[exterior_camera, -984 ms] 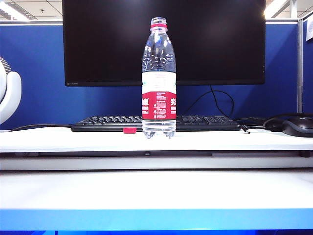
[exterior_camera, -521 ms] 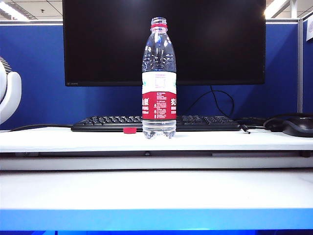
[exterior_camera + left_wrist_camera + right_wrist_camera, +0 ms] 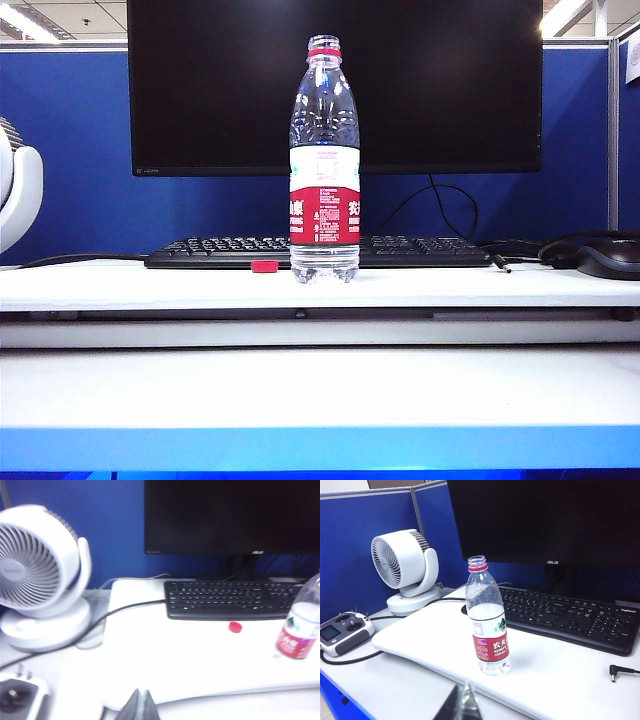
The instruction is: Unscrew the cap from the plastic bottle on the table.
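**The cap is off and nothing is moving on the desk**

Nearest to us, the left pincer (image 3: 142,705) shows only its tip in its own camera, with the two fingers pressed tight together and nothing between them. The right pincer (image 3: 464,702) looks the same in its camera: fingers squeezed together, holding nothing. Neither pincer shows in the outside view, so both are pulled back from the things on the desk (image 3: 320,390).

A little way ahead of the right pincer stands the plastic bottle (image 3: 487,625), upright, with its mouth open at the top. Only the thin red ring (image 3: 478,567) sits around its neck. From the left pincer, the bottle is far off to one side, and the little red cap (image 3: 235,627) lies on the desk between the two, just in front of the keyboard (image 3: 230,600).

In the outside view the bottle and cap sit in the same spots as a second ago. Nothing there has changed.

So it looks like the job is done: the cap is off and resting beside the bottle.

Farther back are the white fan (image 3: 42,575) and the dark screen (image 3: 335,85).
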Controlling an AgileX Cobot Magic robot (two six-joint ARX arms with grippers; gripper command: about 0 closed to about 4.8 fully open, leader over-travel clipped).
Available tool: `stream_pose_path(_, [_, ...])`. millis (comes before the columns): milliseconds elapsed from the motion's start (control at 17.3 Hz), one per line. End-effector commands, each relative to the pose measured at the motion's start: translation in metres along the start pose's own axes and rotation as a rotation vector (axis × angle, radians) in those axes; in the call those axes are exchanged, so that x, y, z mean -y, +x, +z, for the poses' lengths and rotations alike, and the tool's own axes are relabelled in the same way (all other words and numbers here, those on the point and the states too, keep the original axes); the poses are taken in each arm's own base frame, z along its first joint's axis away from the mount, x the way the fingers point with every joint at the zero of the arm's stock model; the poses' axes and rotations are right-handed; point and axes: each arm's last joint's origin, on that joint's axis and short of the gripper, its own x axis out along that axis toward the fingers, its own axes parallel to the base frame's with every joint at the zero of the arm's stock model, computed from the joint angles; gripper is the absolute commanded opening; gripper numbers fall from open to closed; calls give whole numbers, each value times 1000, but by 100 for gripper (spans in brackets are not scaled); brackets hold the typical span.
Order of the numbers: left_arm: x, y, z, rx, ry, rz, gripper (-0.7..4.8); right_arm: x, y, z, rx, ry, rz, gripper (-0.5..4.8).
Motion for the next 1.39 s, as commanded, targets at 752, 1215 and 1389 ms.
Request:
stream_pose_path(752, [-4, 6, -15, -69, 7, 158, -3, -1, -1, 2, 15, -5, 4, -6])
stream_pose_path(1215, [8, 43, -42, 32, -5, 103, -3, -1, -1, 2, 15, -5, 4, -6])
stream_pose_path(1389, [10, 61, -50, 110, 20, 35, -3, -1, -1, 2, 15, -5, 4, -6])
